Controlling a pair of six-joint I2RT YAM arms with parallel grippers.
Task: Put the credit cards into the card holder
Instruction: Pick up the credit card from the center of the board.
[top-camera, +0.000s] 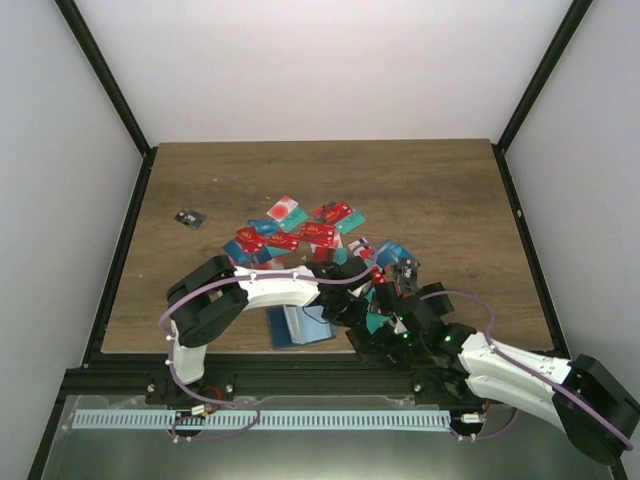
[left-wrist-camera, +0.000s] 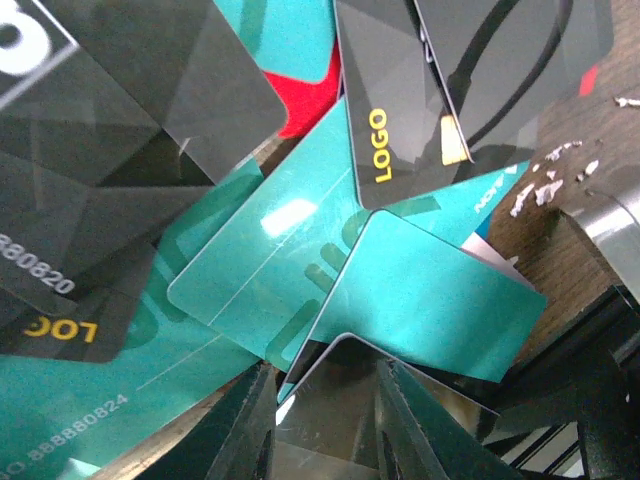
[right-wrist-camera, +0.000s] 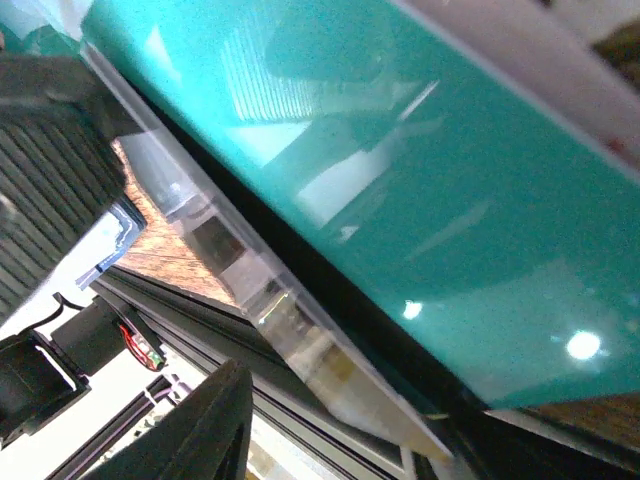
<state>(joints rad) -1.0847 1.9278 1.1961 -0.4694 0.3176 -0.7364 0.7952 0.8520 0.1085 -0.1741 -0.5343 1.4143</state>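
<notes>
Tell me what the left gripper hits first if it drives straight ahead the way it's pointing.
Most likely the dark card just ahead, part of which already reaches between the jaws of the left gripper, which stand apart. The pile of credit cards lies behind it. Depth is hard to judge.

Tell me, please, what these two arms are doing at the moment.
Both arms reach into the near side of a pile of cards. The left gripper noses at a card. The right gripper is close against one too, though a firm grip can't be confirmed. The blue card holder lies near the front edge, partly under the left arm.
</notes>
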